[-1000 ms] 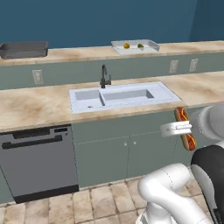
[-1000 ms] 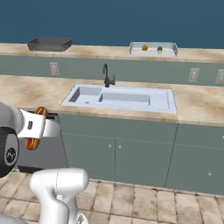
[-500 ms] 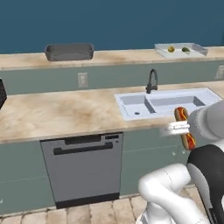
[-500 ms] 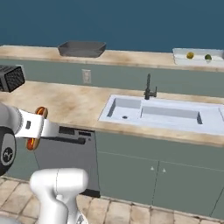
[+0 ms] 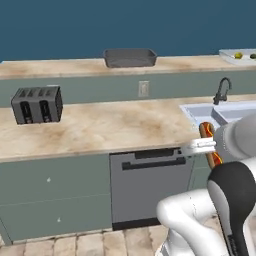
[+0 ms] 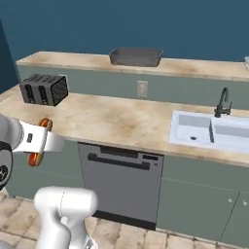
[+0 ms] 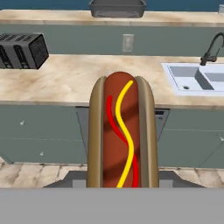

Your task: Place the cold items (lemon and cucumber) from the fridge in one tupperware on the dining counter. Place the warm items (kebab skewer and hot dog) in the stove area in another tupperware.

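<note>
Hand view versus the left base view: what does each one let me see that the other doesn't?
The hand view alone gives the hot dog's top up close, with yellow and red squiggles along the sausage. The left base view alone gives the robot's white arm and a pale tray holding small items on the back counter's far right. Both share the toaster, the dark tub, the sink and the dishwasher.

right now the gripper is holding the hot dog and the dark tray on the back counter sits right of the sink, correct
Not quite. The gripper does hold the hot dog, but the dark tray on the back counter sits left of the sink, not right. The right base view shows it.
</note>
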You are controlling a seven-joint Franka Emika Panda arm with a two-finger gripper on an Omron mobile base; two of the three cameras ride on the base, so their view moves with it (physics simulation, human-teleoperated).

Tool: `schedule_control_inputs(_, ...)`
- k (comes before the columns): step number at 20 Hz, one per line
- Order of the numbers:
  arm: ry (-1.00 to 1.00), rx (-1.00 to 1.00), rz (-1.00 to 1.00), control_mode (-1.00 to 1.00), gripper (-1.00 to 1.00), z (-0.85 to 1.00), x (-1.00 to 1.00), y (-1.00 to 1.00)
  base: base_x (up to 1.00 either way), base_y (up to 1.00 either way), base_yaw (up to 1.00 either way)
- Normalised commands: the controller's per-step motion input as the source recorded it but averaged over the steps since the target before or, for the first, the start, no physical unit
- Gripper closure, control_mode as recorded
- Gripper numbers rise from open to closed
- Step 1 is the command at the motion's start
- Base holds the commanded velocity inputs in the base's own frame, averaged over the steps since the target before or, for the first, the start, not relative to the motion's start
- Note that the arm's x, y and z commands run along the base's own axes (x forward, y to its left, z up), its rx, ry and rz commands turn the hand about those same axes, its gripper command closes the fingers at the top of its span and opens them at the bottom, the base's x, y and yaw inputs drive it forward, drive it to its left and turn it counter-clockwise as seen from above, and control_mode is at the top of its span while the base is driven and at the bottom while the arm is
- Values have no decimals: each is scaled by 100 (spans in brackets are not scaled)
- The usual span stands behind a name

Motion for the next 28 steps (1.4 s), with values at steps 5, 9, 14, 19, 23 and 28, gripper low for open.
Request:
schedule_control_inputs(5,0,0,0,100,100,0,0,0,0,100,0)
schedule_control_inputs(9,0,0,0,100,100,0,0,0,4,100,0)
schedule_control_inputs(14,0,0,0,100,100,0,0,0,12,100,0)
schedule_control_inputs(19,0,0,0,100,100,0,0,0,21,100,-13)
schedule_control_inputs(23,0,0,0,100,100,0,0,0,27,100,-28)
schedule_control_inputs(28,0,0,0,100,100,0,0,0,28,100,-36)
